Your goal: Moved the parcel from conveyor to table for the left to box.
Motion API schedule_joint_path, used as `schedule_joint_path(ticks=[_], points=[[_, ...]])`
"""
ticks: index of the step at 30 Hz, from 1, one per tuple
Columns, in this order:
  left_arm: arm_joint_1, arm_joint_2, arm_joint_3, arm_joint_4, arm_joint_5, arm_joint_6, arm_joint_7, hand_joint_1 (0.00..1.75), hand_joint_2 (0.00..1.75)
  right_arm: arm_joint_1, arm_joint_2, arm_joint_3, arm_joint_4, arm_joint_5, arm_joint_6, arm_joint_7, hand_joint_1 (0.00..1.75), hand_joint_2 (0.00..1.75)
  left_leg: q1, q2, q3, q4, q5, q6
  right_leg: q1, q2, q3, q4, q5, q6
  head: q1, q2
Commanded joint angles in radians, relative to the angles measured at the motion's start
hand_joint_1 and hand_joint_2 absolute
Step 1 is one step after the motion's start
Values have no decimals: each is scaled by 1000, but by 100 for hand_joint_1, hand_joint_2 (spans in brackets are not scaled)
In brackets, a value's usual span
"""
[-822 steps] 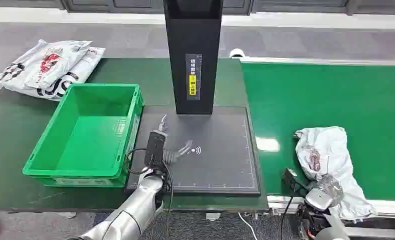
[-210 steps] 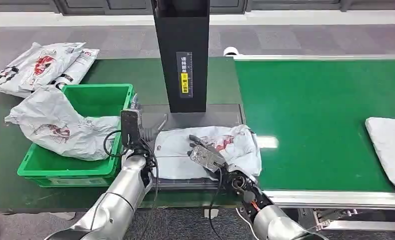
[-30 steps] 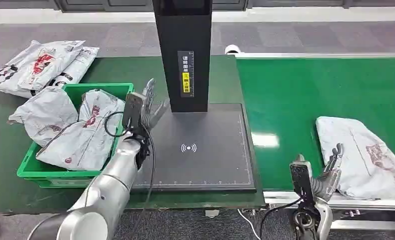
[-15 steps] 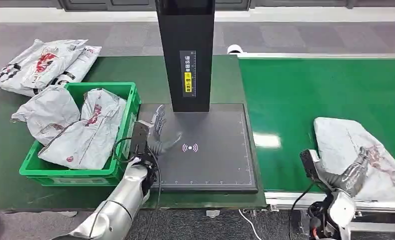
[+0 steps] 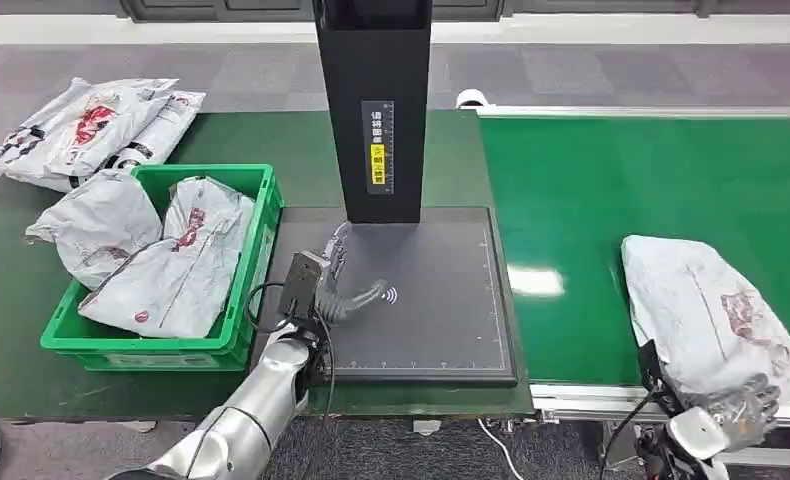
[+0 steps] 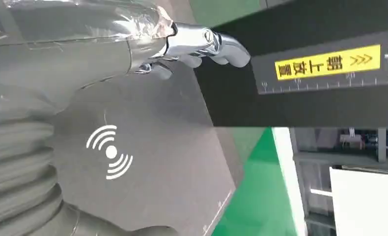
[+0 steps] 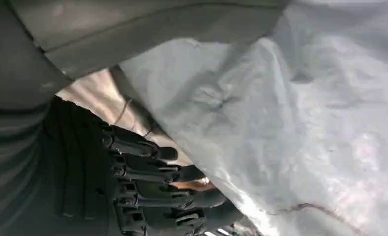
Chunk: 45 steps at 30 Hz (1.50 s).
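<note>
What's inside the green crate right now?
The green crate holds two grey plastic parcels; one droops over its left rim. They cover the crate's floor, so anything underneath is hidden.

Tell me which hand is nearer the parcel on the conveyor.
Right. The right hand is at the near edge of the parcel on the conveyor, fingers under it. The left hand rests over the black scanner pad, well away.

black scanner column, dark scan pad
</note>
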Motion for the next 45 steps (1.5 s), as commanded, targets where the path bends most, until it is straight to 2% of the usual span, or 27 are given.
schedule_joint_path(ticks=[1,3,4,6,10,13,14,16,17,20,22,23,24,25,27,29,30,42,43,44,45], points=[[-57,25,-95,72,-4,-14,4,0,175,18,-67,108,159,0,179,33,0,175,3,-3,3,-1,0,0,3,-4,5,-4,0,0,0,0],[-58,26,-96,73,-6,-13,4,0,175,13,-56,89,161,-13,220,20,0,175,5,-3,7,-1,0,1,4,-5,10,-7,-1,1,0,0],[-59,28,-96,74,-6,-15,4,0,175,11,-52,83,162,-13,246,14,175,175,5,-5,7,-2,0,2,5,-6,12,-9,0,1,0,0],[-61,32,-96,74,-7,-17,3,0,175,8,-33,49,158,-38,281,-27,175,175,6,-4,10,0,-2,3,5,-4,15,-9,-2,4,0,0],[-53,34,-95,71,-11,-4,3,0,175,-8,-19,37,142,-16,209,-39,175,175,6,-5,11,0,-1,5,5,-5,19,-12,0,6,0,0],[-43,39,-91,67,-10,9,3,0,175,-35,-15,27,128,-19,110,-88,175,175,5,-7,11,1,-1,5,4,-6,20,-12,0,7,0,0],[-41,40,-91,67,-10,10,3,0,175,-43,-14,27,130,-17,115,-86,175,175,5,-7,10,1,-1,6,4,-6,21,-12,1,7,0,0],[-34,41,-87,60,-9,20,3,0,175,-62,-3,0,121,-30,5,-156,175,175,5,-6,10,1,-1,6,4,-5,21,-12,1,8,0,0],[-29,41,-83,55,-8,29,3,0,175,-81,10,-14,104,-29,-84,-219,175,175,4,-3,10,-1,-1,5,3,-3,20,-13,2,7,0,0],[-21,44,-84,40,-16,72,3,0,175,-135,56,-85,39,-108,-251,-443,175,175,3,1,8,0,-1,5,3,2,16,-11,3,7,0,0],[-21,46,-75,39,-15,97,3,0,175,-110,136,-162,-190,-216,-252,-673,175,175,3,5,6,0,-1,5,2,5,12,-9,4,7,0,0],[-22,47,-71,40,-20,116,3,0,175,-108,198,-214,-310,-275,-252,-824,175,175,3,7,4,1,-2,5,2,7,9,-8,4,6,0,0],[-23,47,-63,41,-22,139,3,0,175,-117,245,-239,-366,-397,-252,-984,175,175,3,5,2,1,-1,5,1,6,7,-6,4,6,0,0],[-25,46,-59,44,-25,142,3,0,175,-111,272,-246,-419,-442,-252,-1054,175,175,2,9,2,1,-1,4,1,9,5,-6,5,5,0,0],[-33,43,-51,49,-39,168,3,0,175,-53,326,-122,-557,-636,-252,-1196,175,175,3,9,1,1,0,2,1,8,3,-4,5,4,0,0],[-41,41,-43,54,-48,170,3,0,175,19,357,15,-690,-710,-252,-1218,175,175,3,5,1,0,1,1,2,5,3,-3,4,3,0,0],[-43,41,-42,54,-50,172,3,0,175,27,368,36,-713,-715,-252,-1213,175,175,3,1,0,0,1,0,2,2,3,-3,3,3,0,0],[-42,41,-42,55,-51,172,3,0,175,27,361,37,-707,-720,-252,-1213,175,175,3,-1,-2,1,1,1,1,-1,1,-1,1,2,0,0],[-44,39,-37,51,-51,177,3,0,175,38,355,102,-706,-745,-252,-1244,175,175,3,0,-1,0,1,1,2,0,1,-2,2,2,0,0],[-47,38,-36,52,-55,178,3,0,175,49,373,171,-735,-723,-252,-1233,175,175,3,0,-2,0,1,0,1,0,1,-2,2,2,0,0],[-49,36,-35,49,-62,191,3,0,175,54,387,242,-746,-664,-252,-1177,175,175,3,0,-2,1,1,0,1,0,0,-2,2,2,0,0]])
